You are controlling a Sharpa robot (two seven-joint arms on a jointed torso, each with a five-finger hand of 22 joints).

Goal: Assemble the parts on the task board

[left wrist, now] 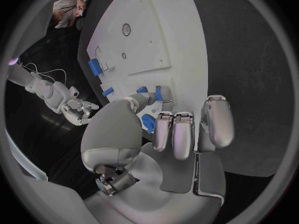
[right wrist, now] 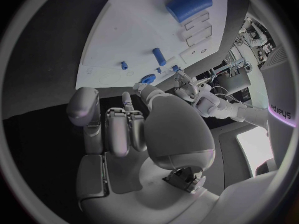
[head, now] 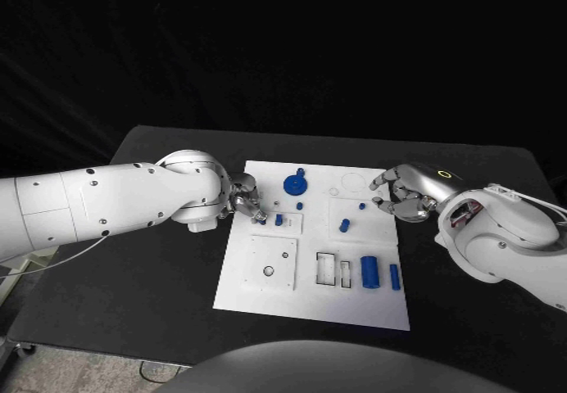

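a: where's the left robot hand (head: 245, 203)?
b: at the task board (head: 266, 291) left edge, most likely holding a small blue peg (head: 278, 219).
a: risk?
b: it could knock the peg over. right robot hand (head: 396, 195) curled, empty.

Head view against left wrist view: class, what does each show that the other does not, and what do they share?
The head view alone shows all four of the board's edges. The left wrist view alone shows the left hand from behind, its fingers curled over the board's edge. Both show the white board, the blue gear, the small blue pegs and the right hand.
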